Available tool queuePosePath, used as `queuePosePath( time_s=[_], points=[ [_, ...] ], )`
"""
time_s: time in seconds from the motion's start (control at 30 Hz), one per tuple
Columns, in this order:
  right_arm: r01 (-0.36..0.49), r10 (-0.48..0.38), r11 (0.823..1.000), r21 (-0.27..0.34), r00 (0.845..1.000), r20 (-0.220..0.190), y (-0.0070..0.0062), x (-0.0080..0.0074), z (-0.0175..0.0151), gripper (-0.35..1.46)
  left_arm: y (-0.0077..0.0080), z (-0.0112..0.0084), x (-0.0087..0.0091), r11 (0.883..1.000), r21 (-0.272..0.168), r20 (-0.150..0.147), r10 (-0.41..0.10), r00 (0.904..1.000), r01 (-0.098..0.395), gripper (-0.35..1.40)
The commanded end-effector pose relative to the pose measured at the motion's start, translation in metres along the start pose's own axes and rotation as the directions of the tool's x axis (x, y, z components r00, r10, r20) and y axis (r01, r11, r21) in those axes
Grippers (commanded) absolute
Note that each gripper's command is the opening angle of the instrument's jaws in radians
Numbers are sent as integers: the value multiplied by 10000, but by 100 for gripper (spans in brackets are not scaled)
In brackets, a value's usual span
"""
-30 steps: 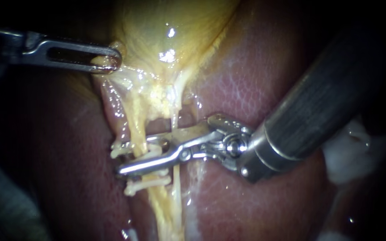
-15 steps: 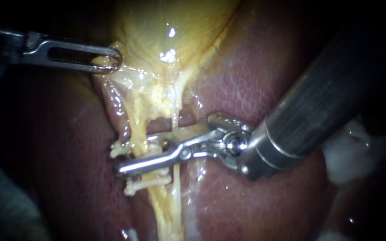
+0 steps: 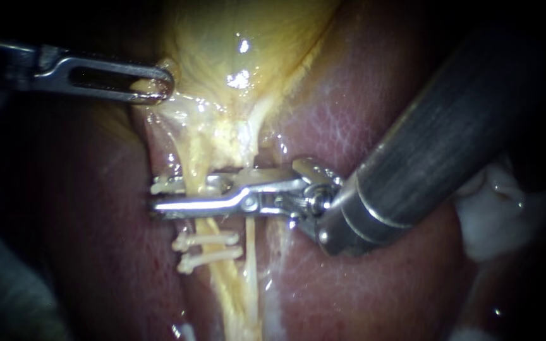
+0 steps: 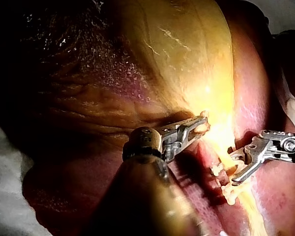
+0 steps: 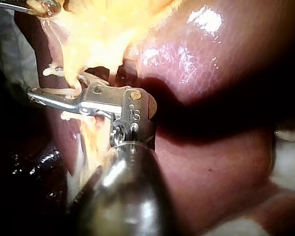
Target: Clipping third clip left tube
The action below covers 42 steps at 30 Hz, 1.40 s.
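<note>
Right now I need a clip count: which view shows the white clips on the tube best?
The endoscope view: two white clips lie clear across the tube, just below my right instrument. The left wrist view shows them small, beside that instrument. The right wrist view mostly hides them behind its own instrument and glare.

Pale cloth under a liver

In the left wrist view a whitish cloth (image 4: 7,206) shows beneath the edge of the dark red liver (image 3: 374,126). On the liver's surface lie the yellow gallbladder (image 3: 241,38) and, running down from it, the left tube (image 3: 191,165). A white wad (image 3: 494,215) sits against the liver's right side.
</note>
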Motion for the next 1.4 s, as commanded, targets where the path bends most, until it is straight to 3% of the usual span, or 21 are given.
queuePosePath(
  time_s=[0.03, 0.2, 0.37, 0.6, 0.87, 1.17, 1.4],
  points=[
    [-23, 22, 10000, 86, 9999, 102, -2, 0, -2, 32, 0, -1, 0, 10000, -8, 1, 3, 10000, -3, -35],
    [-102, 86, 9993, 359, 9989, 451, -8, 3, -11, 31, 0, 0, 0, 10000, -7, 0, 3, 10000, -3, -35],
    [-259, 228, 9986, 470, 9976, 659, -14, 15, -17, 31, 0, 1, 0, 10000, 0, -8, 4, 10000, -4, -35],
    [345, -376, 9972, 663, 9982, 465, -9, 33, 3, 31, -1, 1, -1, 10000, 3, -11, 9, 10000, -9, -35],
    [568, -649, 9921, 1115, 9954, 703, -17, 25, 9, 31, -1, -2, 0, 10000, -13, 6, 6, 10000, -6, -35],
    [827, -936, 9874, 1350, 9927, 763, -17, 23, 10, 28, -1, -2, 0, 10000, -13, 6, 5, 10000, -5, -35],
    [988, -1081, 9864, 1316, 9919, 660, -16, 23, 10, 9, -1, -2, 0, 10000, -14, 7, 4, 10000, -4, -35]
  ],
)
